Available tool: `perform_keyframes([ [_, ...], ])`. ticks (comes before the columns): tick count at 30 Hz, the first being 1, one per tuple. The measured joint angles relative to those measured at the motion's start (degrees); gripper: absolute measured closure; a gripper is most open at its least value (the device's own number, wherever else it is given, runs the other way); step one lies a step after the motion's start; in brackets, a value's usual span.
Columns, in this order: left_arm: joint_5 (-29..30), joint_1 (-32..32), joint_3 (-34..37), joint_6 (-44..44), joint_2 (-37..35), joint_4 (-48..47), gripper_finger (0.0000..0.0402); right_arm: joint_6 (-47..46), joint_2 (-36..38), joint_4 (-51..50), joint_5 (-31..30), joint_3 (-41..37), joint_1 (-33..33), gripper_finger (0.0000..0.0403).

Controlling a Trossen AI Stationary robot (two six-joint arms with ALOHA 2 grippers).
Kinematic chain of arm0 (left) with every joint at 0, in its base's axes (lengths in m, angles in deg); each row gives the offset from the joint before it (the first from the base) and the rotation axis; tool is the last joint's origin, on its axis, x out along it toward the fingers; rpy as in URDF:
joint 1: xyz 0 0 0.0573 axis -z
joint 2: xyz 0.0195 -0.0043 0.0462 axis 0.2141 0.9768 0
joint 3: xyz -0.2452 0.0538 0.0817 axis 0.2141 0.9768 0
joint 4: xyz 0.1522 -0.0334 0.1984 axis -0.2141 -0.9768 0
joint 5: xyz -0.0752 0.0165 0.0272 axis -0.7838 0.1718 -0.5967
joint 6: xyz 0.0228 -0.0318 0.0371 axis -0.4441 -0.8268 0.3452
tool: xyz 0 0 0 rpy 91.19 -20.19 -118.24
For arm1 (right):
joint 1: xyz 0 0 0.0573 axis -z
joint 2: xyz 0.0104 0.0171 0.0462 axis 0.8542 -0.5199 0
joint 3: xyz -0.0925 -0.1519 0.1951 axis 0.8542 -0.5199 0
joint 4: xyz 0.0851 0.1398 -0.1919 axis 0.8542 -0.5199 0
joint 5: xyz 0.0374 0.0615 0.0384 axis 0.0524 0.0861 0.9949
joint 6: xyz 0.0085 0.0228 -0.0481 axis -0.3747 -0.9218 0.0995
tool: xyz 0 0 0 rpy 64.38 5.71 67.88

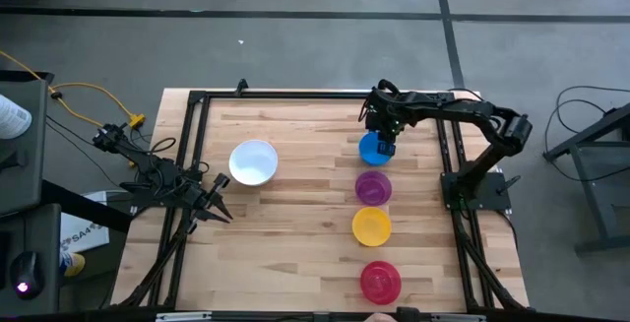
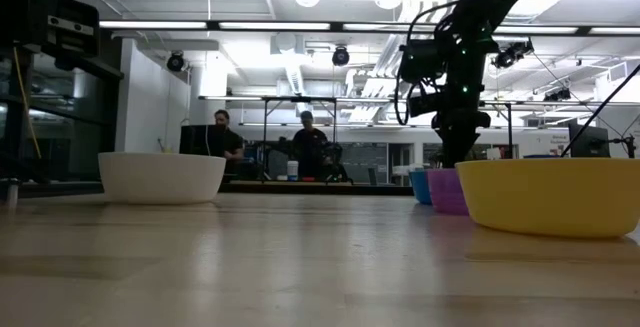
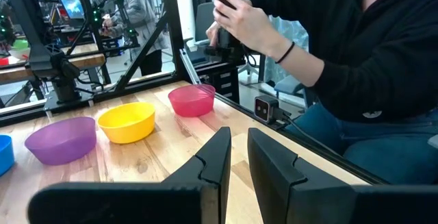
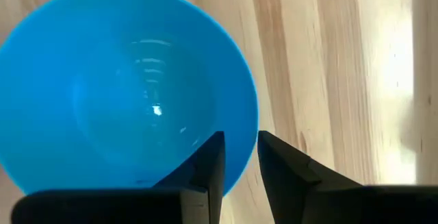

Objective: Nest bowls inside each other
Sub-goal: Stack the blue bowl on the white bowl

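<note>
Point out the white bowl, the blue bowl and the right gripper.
white bowl (image 1: 253, 161), high view, inside bottom.
blue bowl (image 4: 116, 87), right wrist view, inside bottom.
right gripper (image 4: 239, 155), right wrist view, between its fingers, over the blue bowl's rim.

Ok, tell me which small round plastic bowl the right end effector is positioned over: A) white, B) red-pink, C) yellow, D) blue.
D: the right end effector hangs over the small round blue plastic bowl, whose rim sits by the fingers in the right wrist view.
</note>
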Motion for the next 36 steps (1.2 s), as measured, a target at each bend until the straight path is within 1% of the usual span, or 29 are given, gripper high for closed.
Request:
perform_keyframes([
  [9, 0.0, 0.0, 0.0, 0.01, 0.0, 0.0, 0.0352, -0.2, 0.2, 2.24, 0.17, 0.0, 0.22, 0.0322],
  [15, 0.01, 0.0, 0.0, 0.01, 0.0, 0.0, 0.0352, -3.89, 0.2, 0.59, -0.05, 0.0, 1.76, 0.0322],
  [25, 0.01, 0.0, 0.0, -0.01, 0.0, -0.02, 0.0352, -11.61, 0.2, -2.37, 0.2, 0.0, 2.08, 0.0322],
  [36, 0.0, 0.0, 0.0, 0.01, 0.0, -0.01, 0.0352, -13.94, 0.07, -3.52, 0.61, 0.0, 2.03, 0.0322],
])
